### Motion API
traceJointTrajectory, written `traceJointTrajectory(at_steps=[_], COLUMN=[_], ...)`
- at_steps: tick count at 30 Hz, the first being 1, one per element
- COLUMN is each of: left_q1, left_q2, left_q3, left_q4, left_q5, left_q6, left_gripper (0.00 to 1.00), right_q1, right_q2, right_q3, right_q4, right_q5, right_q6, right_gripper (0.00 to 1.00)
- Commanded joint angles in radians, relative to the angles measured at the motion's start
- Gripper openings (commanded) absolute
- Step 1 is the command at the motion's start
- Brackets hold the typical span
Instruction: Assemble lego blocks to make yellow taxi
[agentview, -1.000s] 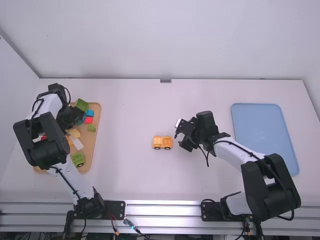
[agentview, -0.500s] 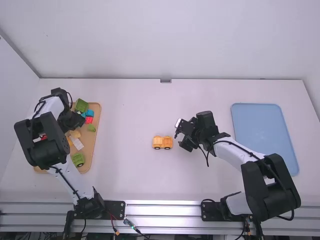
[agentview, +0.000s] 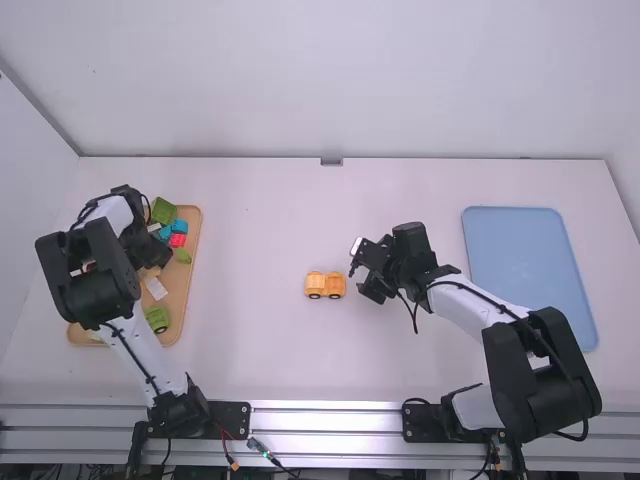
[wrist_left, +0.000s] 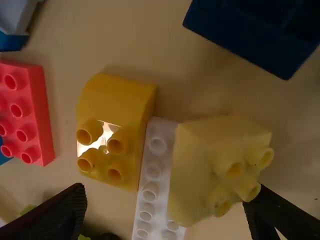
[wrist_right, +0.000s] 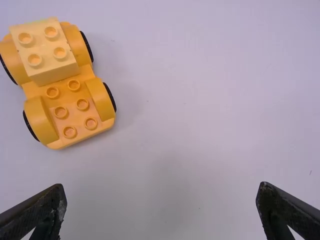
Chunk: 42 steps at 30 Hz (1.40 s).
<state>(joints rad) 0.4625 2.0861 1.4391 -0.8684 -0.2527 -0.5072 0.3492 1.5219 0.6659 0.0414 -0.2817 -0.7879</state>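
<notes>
1. Tray (agentview: 178, 292) lay beneath the left gripper (agentview: 160, 260), whose fingers were spread.
2. Right gripper (agentview: 363, 269) hung unclenched, empty.
3. Yellow car (agentview: 325, 286) stood on the table (agentview: 260, 350) between them, bearing a pale block (wrist_right: 46, 49) (studs up).
4. Two yellow blocks (wrist_left: 117, 100) flanked a white brick (wrist_left: 155, 172) in the tray.

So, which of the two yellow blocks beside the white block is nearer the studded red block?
The deeper yellow block, between the white block and the red block; the other yellow block is paler and tilted.

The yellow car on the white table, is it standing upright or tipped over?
Upright: the yellow car has its studs facing up and black tyres along both sides.
</notes>
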Motion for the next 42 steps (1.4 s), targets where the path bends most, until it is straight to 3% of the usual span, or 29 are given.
traceJointTrajectory(at_steps=[1,10,14,28,42], left_q1=[-0.006,-0.024,-0.023,-0.028,-0.092], left_q2=[0.003,0.012,0.012,0.012,0.012], left_q3=[0.019,0.014,0.016,0.016,0.014], left_q4=[0.005,0.091,0.089,0.084,0.126], left_q5=[-0.029,-0.03,-0.029,-0.026,0.055], left_q6=[0.008,0.07,0.065,0.04,0.077], left_gripper=[0.79,0.7,0.59,0.34,0.27], right_q1=[-0.003,-0.003,-0.003,-0.003,-0.003], right_q2=[-0.024,-0.024,-0.024,-0.024,-0.024], right_q3=[-0.004,-0.005,-0.005,-0.005,-0.005], right_q4=[-0.002,-0.005,-0.005,-0.005,-0.006], right_q5=[-0.001,-0.001,-0.001,0.002,0.002], right_q6=[0.006,0.005,0.005,0.006,0.006], right_gripper=[0.99,0.99,0.99,0.99,0.99])
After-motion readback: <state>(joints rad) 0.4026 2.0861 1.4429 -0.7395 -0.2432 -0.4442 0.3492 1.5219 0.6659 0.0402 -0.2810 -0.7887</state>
